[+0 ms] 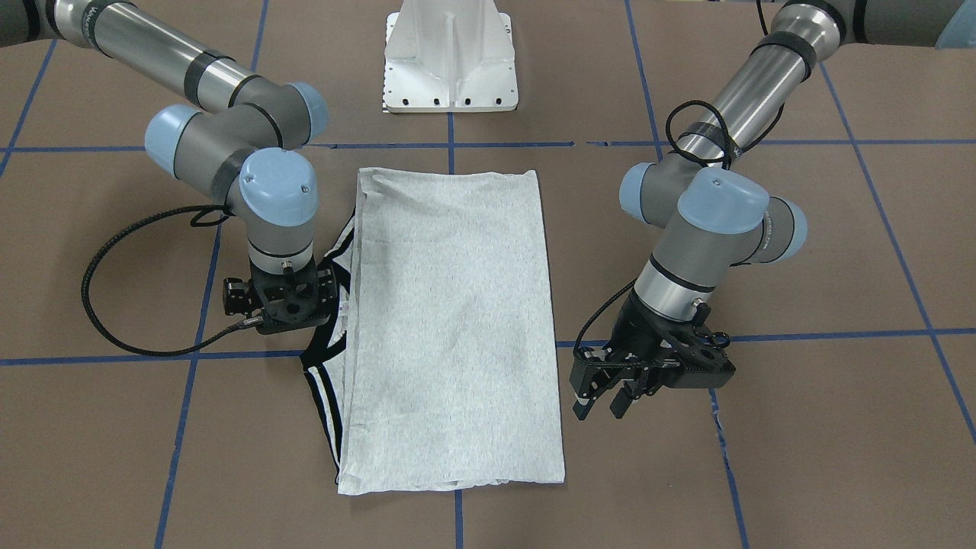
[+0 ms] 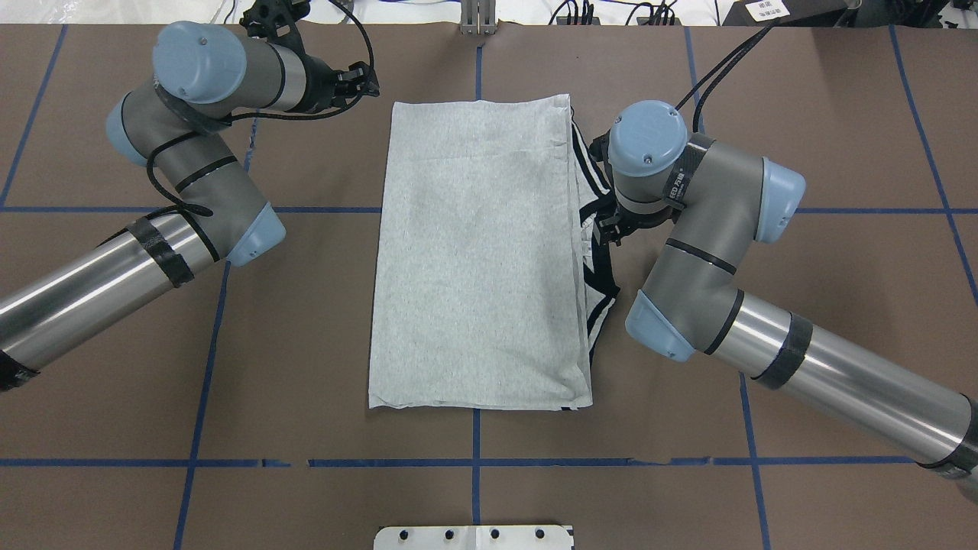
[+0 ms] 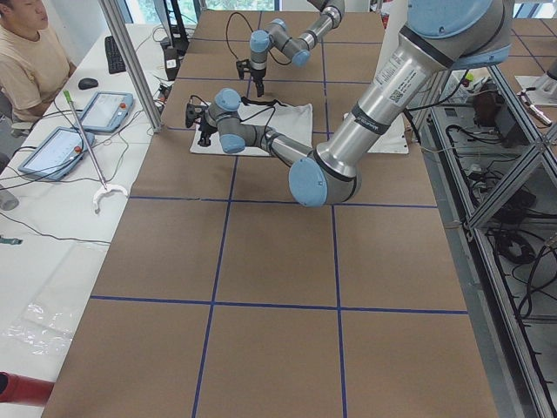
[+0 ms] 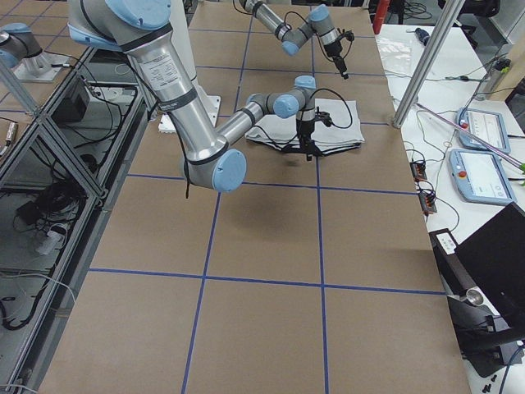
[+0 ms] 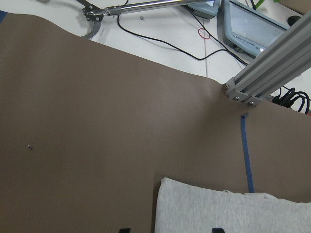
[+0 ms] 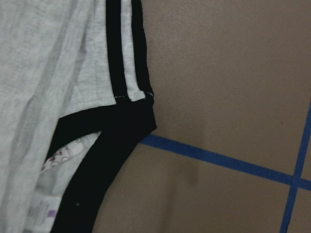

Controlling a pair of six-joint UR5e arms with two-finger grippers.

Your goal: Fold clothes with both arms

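Observation:
The grey T-shirt lies flat in the middle of the table, folded into a long rectangle. Black-striped trim sticks out from under its edge on my right arm's side. My right gripper points straight down over that trim. Its fingers are hidden under the wrist, and the right wrist view shows grey shirt cloth and the trim on the brown table. My left gripper stands open and empty, just off the shirt's far corner. That corner fills the bottom of the left wrist view.
The white pedestal stands at the robot's side of the table. Blue tape lines grid the brown surface. A metal post rises at the far edge. In the exterior left view a person sits at a side table with tablets.

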